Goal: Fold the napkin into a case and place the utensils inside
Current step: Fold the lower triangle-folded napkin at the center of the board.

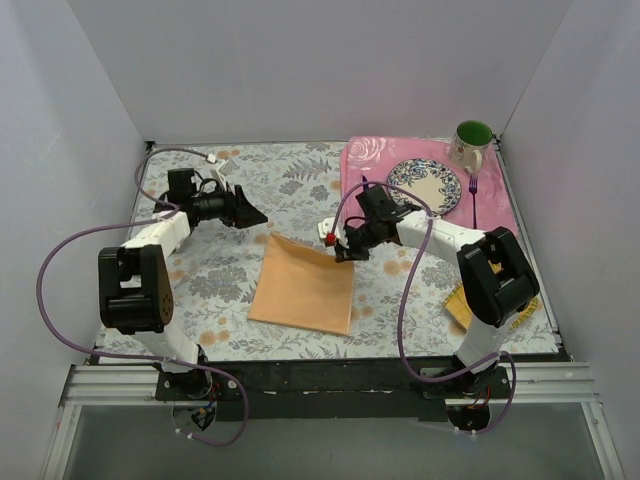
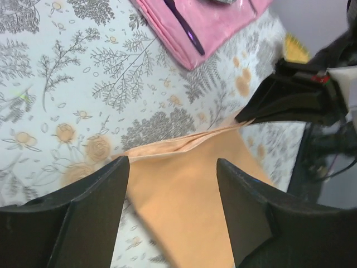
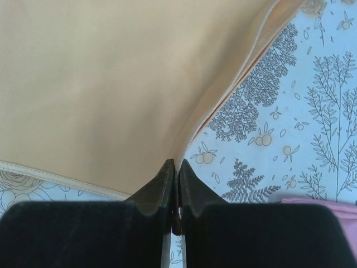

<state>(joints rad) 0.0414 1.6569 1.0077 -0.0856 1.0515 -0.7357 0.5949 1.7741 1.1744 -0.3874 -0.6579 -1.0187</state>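
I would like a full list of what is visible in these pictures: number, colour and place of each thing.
napkin: one, peach-orange, table middle
placemat: one, pink, far right
plate: one, blue-patterned, on placemat
mug: one, cream, green inside, behind plate
fork: one, purple, right of plate
knife: one, dark purple, on placemat
mat: one, yellow, near right
tablecloth: one, pale floral
left gripper: black, open, near napkin's far left corner
right gripper: black, shut on napkin's far right corner

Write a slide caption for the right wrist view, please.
Right pincer, shut, pinches the edge of the peach-orange napkin over the floral tablecloth.
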